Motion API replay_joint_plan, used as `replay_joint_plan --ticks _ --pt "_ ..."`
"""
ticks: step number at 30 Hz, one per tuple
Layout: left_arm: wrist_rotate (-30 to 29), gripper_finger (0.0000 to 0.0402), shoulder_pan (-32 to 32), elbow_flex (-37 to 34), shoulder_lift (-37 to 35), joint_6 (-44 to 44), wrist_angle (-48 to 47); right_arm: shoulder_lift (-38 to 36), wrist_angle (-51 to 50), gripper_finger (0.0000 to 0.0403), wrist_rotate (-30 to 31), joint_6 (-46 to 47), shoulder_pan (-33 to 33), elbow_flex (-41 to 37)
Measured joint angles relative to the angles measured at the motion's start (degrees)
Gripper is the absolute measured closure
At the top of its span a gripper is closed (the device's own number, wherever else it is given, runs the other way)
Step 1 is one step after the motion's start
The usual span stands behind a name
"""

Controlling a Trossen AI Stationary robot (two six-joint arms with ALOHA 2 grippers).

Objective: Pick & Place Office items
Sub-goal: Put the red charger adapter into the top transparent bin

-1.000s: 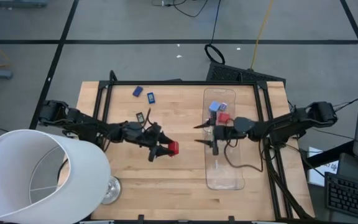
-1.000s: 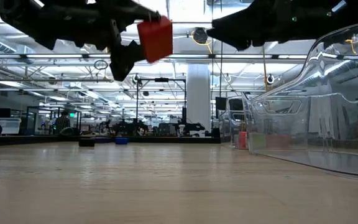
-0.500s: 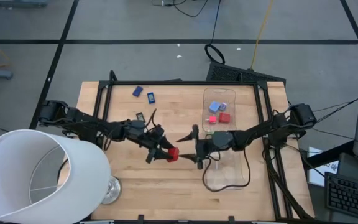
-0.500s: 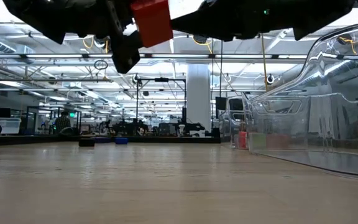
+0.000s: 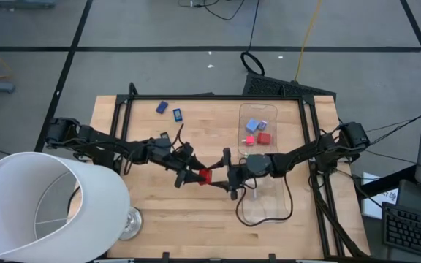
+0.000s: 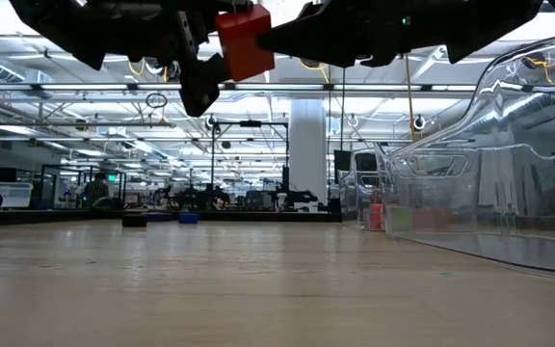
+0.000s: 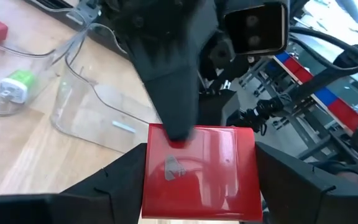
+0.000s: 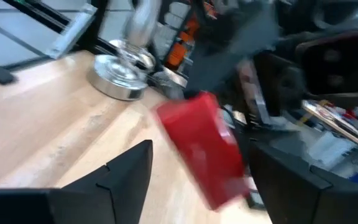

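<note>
A red block (image 5: pixel 204 176), one of the office items, hangs well above the middle of the table, with my left gripper (image 5: pixel 194 177) shut on it. My right gripper (image 5: pixel 224 175) reaches in level from the table's right. It is open, with one finger on either side of the block (image 8: pixel 207 152). The low view shows the block (image 6: pixel 244 43) high above the wood. More office items lie elsewhere: two blue ones (image 5: pixel 169 110) at the far left, a dark one (image 5: pixel 164 136), and blue and red ones (image 5: pixel 257 131) in the clear tray. My left gripper pinches the red block by two opposite sides (image 7: pixel 153 183) between its two fingers. It comes level from the table's left. The block is lifted clear of the table. My right gripper: one finger (image 7: pixel 176 106) shows over the block's far edge, but I cannot tell whether it touches.
The clear plastic tray (image 5: pixel 248 218) stands lengthwise on the table's right part, with a green piece (image 7: pixel 14 87) in it. A big white lampshade (image 5: pixel 42 204) and a metal base (image 5: pixel 130 223) fill the near left corner. Bare wood lies below the block.
My right gripper has gone from above the tray toward the table's left, rolling as it went, and now has its fingers around the red block. My left gripper has kept the block in about the same place, clear of the table.
</note>
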Motion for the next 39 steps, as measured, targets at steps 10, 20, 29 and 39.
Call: replay_joint_plan --ticks 10,20,29,39 --pt "0.42 0.0139 0.66 -0.04 0.00 -0.55 -0.13 -0.01 0.40 0.0237 -0.25 -1.11 -0.21 0.00" --pt "-1.02 0.0139 0.81 -0.09 0.00 -0.11 0.00 -0.05 -0.65 0.0281 -0.74 -2.14 -0.71 -0.02" --pt "1.31 0.0144 5.73 -0.09 -3.48 2.82 -0.31 -0.01 -1.57 0.0289 -0.70 -0.80 -0.74 -0.04" --pt "-2.59 0.0143 10.39 -0.04 -17.18 17.21 -19.17 -7.01 -11.77 0.0290 1.38 6.43 -1.52 -0.04"
